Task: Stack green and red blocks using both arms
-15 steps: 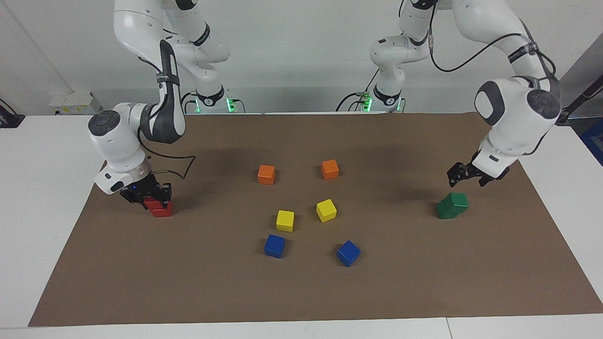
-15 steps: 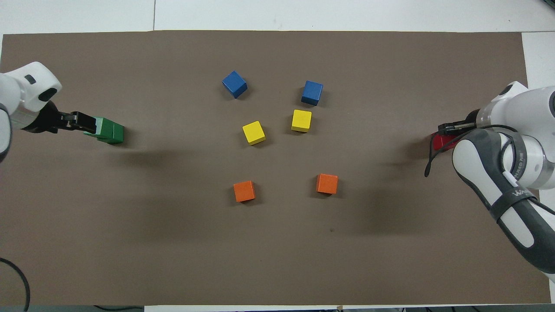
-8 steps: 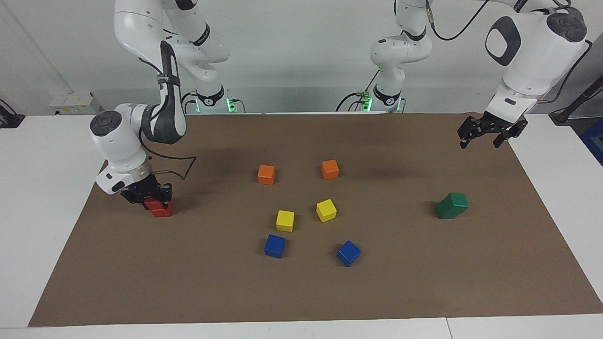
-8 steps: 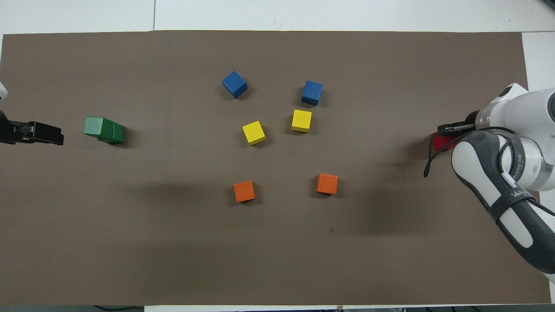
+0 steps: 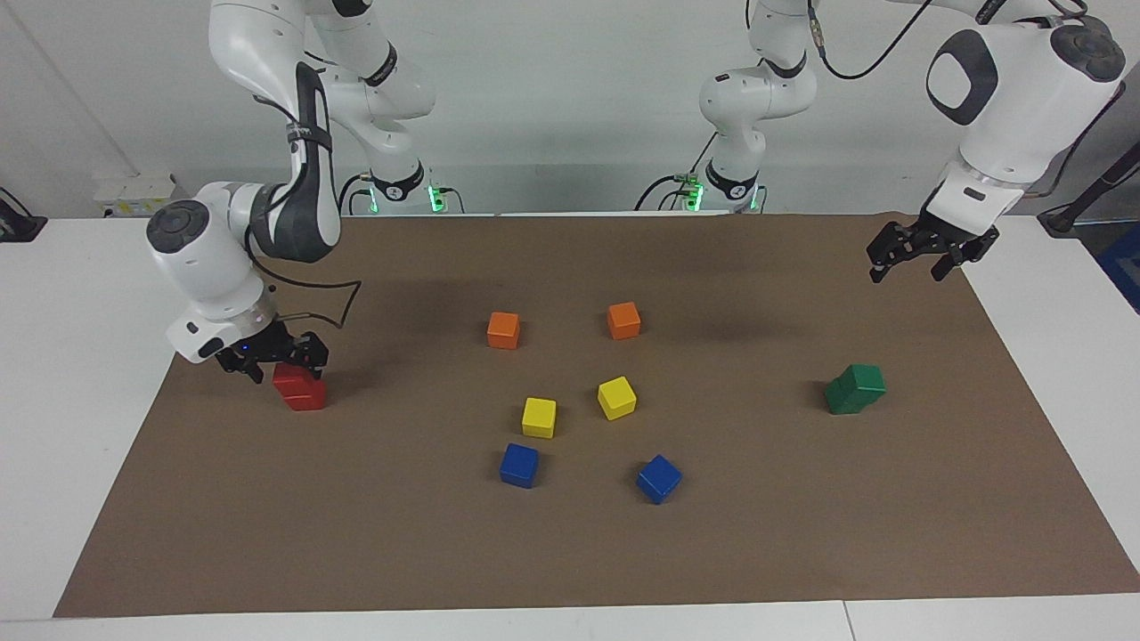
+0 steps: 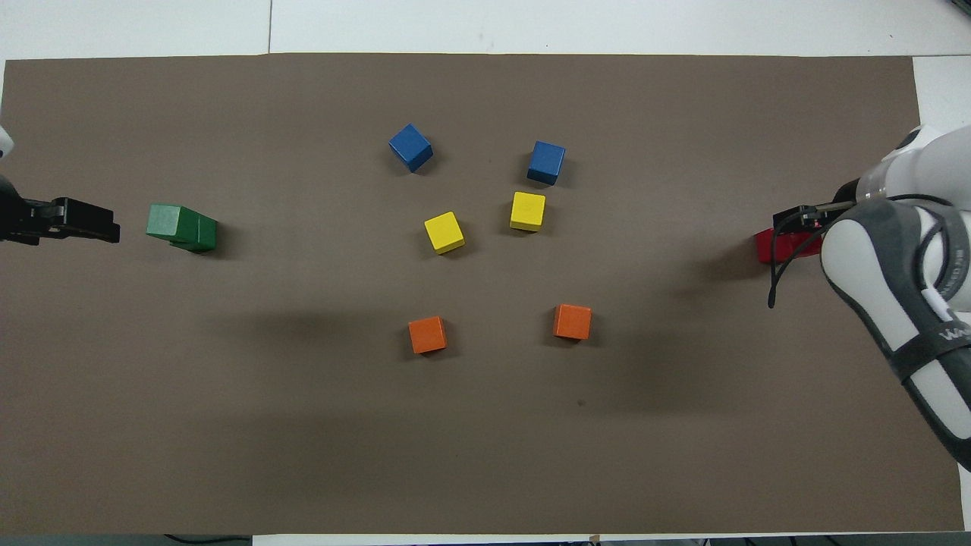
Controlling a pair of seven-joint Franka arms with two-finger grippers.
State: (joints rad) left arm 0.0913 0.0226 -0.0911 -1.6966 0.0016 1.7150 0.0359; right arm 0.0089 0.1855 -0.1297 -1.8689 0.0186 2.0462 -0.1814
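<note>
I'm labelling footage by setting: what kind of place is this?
Most likely a robotics lab bench: two white arms mounted at a white table, a brown mat as a marked work area, and small coloured cubes like the blue ones as practice objects.

No fully legible text; only partial white lettering on the right arm [image 6: 941, 334] strap

Two robot arms: left arm [image 5: 1015, 80], right arm [image 5: 240, 231]. Two grippers: left gripper [image 5: 922, 254], right gripper [image 5: 272, 356]. Two green blocks, one stack [image 5: 854, 388]. Two red blocks, one stack [image 5: 300, 387]. Two orange cubes [image 5: 503, 329] [image 5: 623, 320]. Two yellow cubes [image 5: 539, 417] [image 5: 616, 397]. Two blue cubes [image 5: 519, 465] [image 5: 658, 478]. One brown mat [image 5: 570, 552]. One white table [image 5: 71, 374].
</note>
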